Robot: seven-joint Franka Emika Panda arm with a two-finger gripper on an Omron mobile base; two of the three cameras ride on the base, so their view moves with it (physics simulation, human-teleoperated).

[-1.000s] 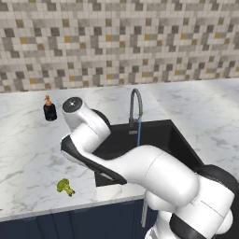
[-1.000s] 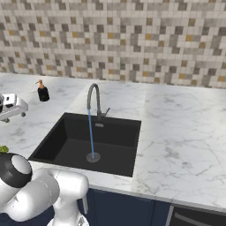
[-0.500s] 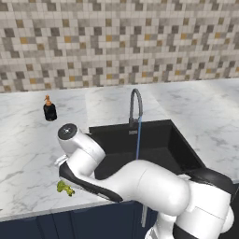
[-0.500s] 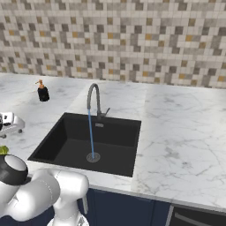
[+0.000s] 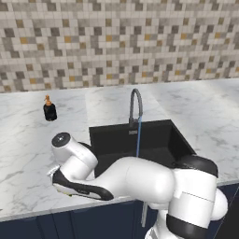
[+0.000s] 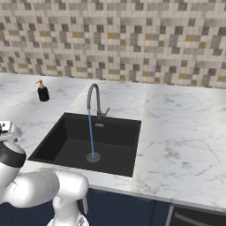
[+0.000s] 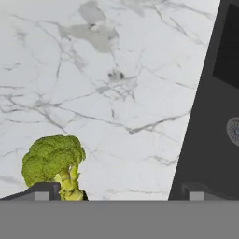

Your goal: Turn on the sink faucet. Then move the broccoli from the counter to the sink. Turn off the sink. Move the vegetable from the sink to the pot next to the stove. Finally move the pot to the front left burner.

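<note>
On the counter (image 7: pixel 116 93) left of the sink (image 7: pixel 210 140), broccoli (image 7: pixel 53 163) sits by one fingertip of the gripper (image 7: pixel 116 189), jaws spread wide, off-centre. Light, firm, lumpy; likely best pinched across the stalk, gently.

Behind my workspace runs a mosaic tile backsplash (image 5: pixel 116 42) of small squares in beige, grey, white and ochre, filling the wall from nine o'clock round to three o'clock in both base views. At about ten o'clock a small black soap bottle with an orange pump (image 5: pixel 49 109) stands upright near the foot of the tiles. Below, at six o'clock, I see dark navy cabinet fronts (image 6: pixel 128 207). The light is even and soft, with no hard shadows anywhere.
</note>
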